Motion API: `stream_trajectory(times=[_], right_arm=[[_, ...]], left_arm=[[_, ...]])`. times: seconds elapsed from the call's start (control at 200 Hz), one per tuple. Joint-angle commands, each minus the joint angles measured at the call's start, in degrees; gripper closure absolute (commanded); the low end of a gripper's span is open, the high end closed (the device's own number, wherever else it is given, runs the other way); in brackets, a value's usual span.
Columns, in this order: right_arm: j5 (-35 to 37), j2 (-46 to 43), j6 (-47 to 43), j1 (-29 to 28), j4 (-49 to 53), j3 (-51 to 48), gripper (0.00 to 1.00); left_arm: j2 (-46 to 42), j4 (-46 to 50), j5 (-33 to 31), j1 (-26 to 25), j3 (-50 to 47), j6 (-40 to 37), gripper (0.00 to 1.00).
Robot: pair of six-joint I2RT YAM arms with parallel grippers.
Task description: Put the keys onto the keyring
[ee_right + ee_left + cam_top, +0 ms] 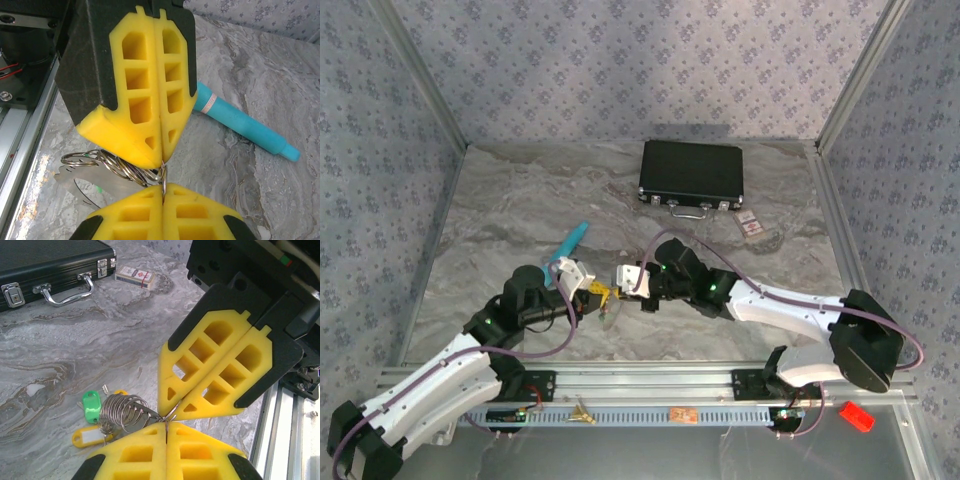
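We see both claws closed all the way, meeting tip to tip well above the surface [75, 340]. The left claw [166, 432] pinches a thin wire loop of the keyring [131, 412] between its yellow fingertips. The right claw [163, 192] nips the same loop from the opposite side, its tips touching the left claw's. The rest of the keyring, a bunch of silver coils, sits just beside the joined tips. A green tag [91, 406] and a yellow tag [89, 436] lie next to the coils, farther from the claws. We cannot tell whether any keys are among the coils. A teal tube [245, 122] lies behind the left claw, and a black case [50, 265] lies well beyond both claws.
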State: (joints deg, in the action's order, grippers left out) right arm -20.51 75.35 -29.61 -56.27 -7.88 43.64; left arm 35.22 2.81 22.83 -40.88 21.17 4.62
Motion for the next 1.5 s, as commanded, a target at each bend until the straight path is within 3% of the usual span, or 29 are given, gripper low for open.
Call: stream_trajectory(times=[0.0,0.44,0.66,0.825,0.935,1.089,1.274,1.499], right_arm=[[-2.2,-2.1,-0.1,-0.5,-0.2,-0.2,1.00],[-1.8,-2.7,0.1,-0.4,-0.4,-0.7,1.00],[-1.9,-2.8,0.2,-0.3,-0.6,-0.8,1.00],[-2.5,-3.0,0.5,0.1,-1.2,-1.1,1.00],[-3.6,-3.2,0.6,0.9,-1.9,-1.8,1.00],[-7.1,-3.4,-0.3,1.8,-0.6,-1.5,1.00],[-8.2,-3.5,-1.6,2.0,1.6,-0.9,1.00],[-8.7,-3.6,-1.9,2.0,2.6,-0.7,1.00]], left_arm=[[-0.9,-0.5,-2.5,0.5,-0.2,0.8,1.00],[-1.6,0.6,-2.9,1.0,-0.8,2.4,1.00],[-2.1,2.0,-3.7,1.0,-0.5,2.6,0.88],[-2.6,4.0,-4.7,1.1,0.2,1.8,0.67],[-3.0,7.7,-5.1,1.0,2.5,-2.3,0.63],[0.1,14.2,-2.4,1.1,7.9,-14.1,0.64],[5.4,14.3,2.2,1.0,11.1,-25.2,0.68],[8.7,13.9,8.1,1.1,11.6,-31.6,0.70]])
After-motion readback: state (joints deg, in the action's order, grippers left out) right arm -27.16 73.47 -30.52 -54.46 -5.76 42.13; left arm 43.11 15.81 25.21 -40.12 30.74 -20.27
